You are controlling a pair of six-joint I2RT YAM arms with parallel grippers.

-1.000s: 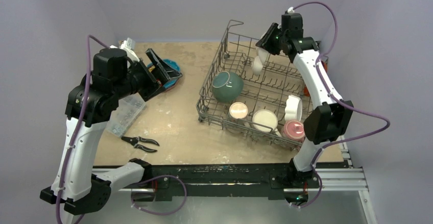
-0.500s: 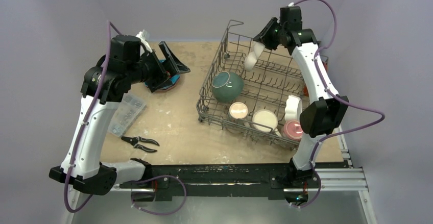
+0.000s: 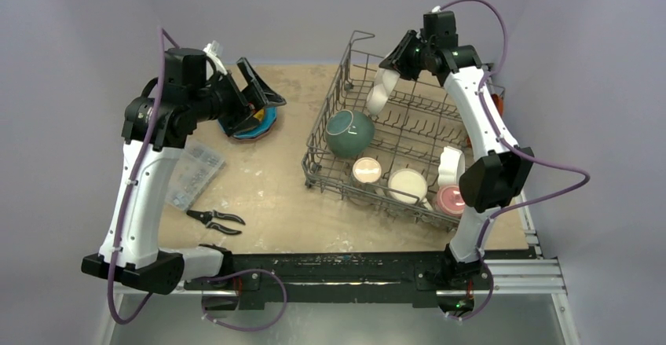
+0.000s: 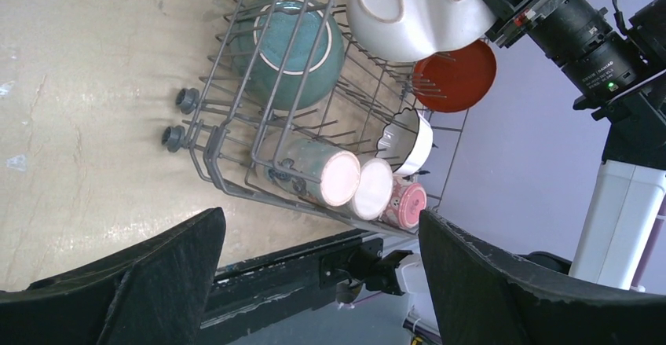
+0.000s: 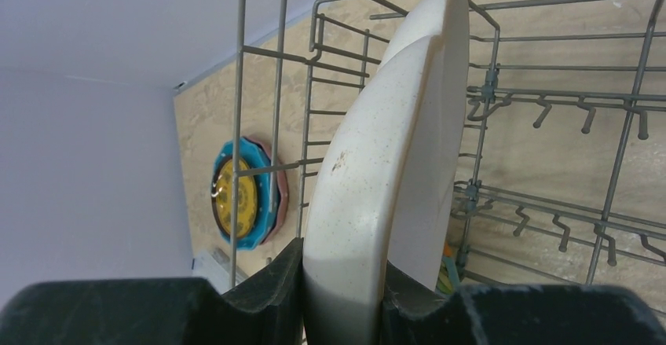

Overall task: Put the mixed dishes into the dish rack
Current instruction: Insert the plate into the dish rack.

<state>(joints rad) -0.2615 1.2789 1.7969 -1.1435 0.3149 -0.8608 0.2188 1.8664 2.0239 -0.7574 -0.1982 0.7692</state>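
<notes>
The table [image 3: 267, 180] is a tan board, scuffed and stained, closed in by pale lilac walls [image 3: 94, 23]. My right claw [image 3: 393, 66] pinches the rim of the white divided plate [image 3: 379, 89] and holds it on edge above the far part of the dish rack [image 3: 323, 117]. My left claw [image 3: 255, 93] stands wide open, high over the table and aimed toward the rack.

White arm links [image 3: 140, 196], black joints [image 3: 493, 181], purple cables [image 3: 559, 178], textured black pincers [image 4: 320, 223] [image 5: 342, 286].
</notes>
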